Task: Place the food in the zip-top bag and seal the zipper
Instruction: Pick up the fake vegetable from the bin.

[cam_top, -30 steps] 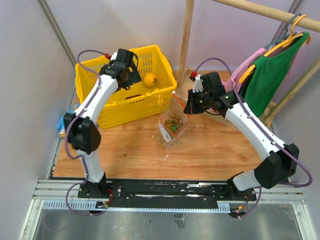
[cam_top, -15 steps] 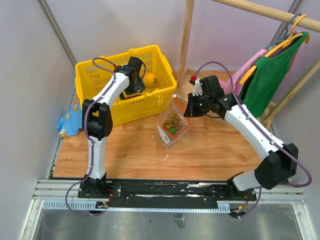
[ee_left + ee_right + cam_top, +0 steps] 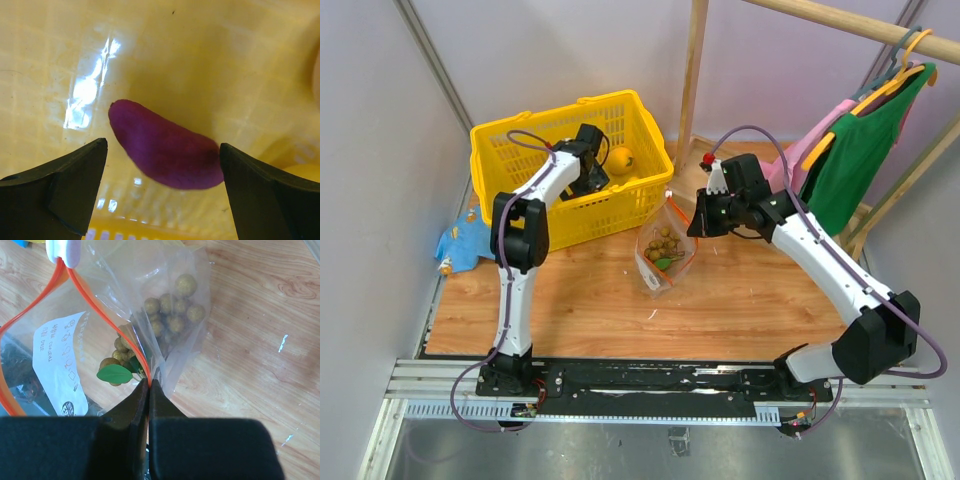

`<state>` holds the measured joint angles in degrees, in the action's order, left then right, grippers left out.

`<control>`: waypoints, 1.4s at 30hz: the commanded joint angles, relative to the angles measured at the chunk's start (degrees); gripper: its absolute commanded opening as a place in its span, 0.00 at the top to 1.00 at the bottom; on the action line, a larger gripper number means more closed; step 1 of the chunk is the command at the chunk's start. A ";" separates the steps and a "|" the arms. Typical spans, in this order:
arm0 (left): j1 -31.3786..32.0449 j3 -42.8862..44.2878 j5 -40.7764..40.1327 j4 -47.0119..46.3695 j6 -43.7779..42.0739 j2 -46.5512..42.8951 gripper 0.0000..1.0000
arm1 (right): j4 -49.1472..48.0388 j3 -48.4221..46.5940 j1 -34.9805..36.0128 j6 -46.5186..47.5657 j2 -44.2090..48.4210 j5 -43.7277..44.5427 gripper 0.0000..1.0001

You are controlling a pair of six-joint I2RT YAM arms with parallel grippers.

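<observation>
the left gripper (image 3: pixel 162 146) has dropped into the yellow basket (image 3: pixel 520 140) at upper left, jaws spread wide around the dark purple piece (image 3: pixel 155 145) and ready to grab it, while the right gripper (image 3: pixel 149 385) still pinches the zipper (image 3: pixel 142 371), holding the zip-top bag (image 3: pixel 165 285) of longans (image 3: pixel 172 312) mid-frame.

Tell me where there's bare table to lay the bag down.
The table is bare along its near edge, this side of the zip-top bag, and in front of the yellow basket. Crowded at the back: basket, wooden post, hanging clothes.
</observation>
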<state>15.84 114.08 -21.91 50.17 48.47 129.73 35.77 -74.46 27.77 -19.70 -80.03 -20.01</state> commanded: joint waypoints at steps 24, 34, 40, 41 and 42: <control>-0.28 -15.79 2.40 -14.74 -12.07 -15.82 0.65 | -1.32 2.01 0.83 -1.63 2.83 -1.24 0.99; 1.75 -20.62 8.00 -18.34 -19.37 -28.92 0.71 | -1.59 1.44 0.87 -2.01 2.41 -1.46 0.99; 3.71 -20.74 10.77 -17.80 -21.14 -36.12 0.72 | -1.70 0.98 0.86 -2.29 1.77 -1.87 0.99; 4.21 -20.74 11.17 -17.72 -21.40 -37.41 0.72 | -1.69 0.86 0.86 -2.30 1.68 -1.87 0.99; 4.91 -20.79 11.41 -17.52 -21.81 -38.58 0.72 | -1.68 0.67 0.88 -2.27 1.64 -1.87 0.99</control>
<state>19.18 93.69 -13.13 33.30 29.23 96.71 34.54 -73.21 27.77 -21.28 -78.54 -21.17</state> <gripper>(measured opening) 0.569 0.012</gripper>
